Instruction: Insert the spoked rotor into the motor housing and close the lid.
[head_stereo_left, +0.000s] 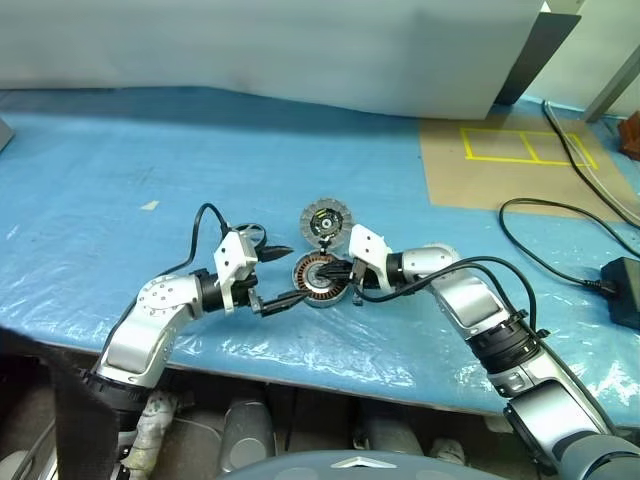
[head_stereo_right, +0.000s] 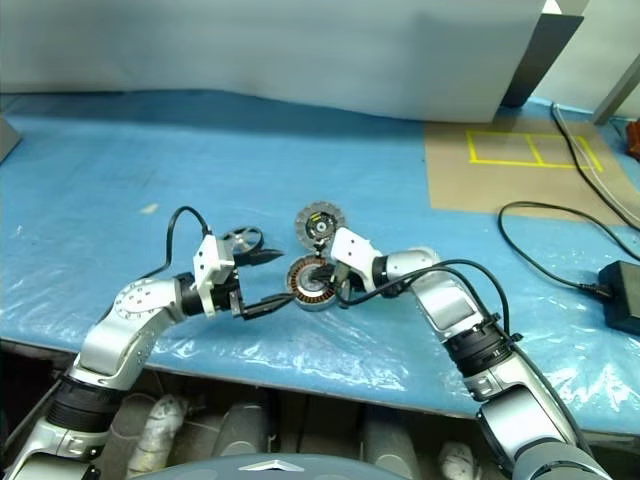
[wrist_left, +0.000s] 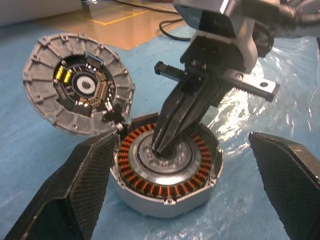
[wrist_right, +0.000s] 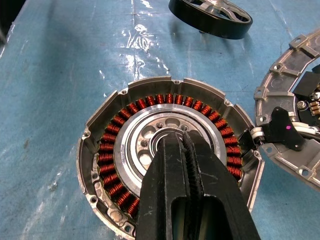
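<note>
The motor housing (head_stereo_left: 320, 283), a squat silver cup with copper windings, sits on the blue sheet between my two grippers. My right gripper (wrist_right: 175, 136) is shut, and its tips point down into the housing's (wrist_right: 105, 150) dark centre. My left gripper (head_stereo_left: 283, 277) is open, with its fingers pointing towards the housing, not touching it. The lid (head_stereo_left: 322, 220) lies just behind the housing with its segmented face tilted towards me, against the rim. The spoked rotor (head_stereo_right: 243, 241), a dark wheel, rests on the sheet behind my left wrist; its black rim (wrist_right: 210, 22) stands apart from the housing.
A brown board with yellow tape lines (head_stereo_left: 520, 160) lies at the back right. Black cables (head_stereo_left: 540, 240) run to a black power box (head_stereo_left: 625, 292) at the right edge. The table's front edge (head_stereo_left: 330, 375) is close below my arms.
</note>
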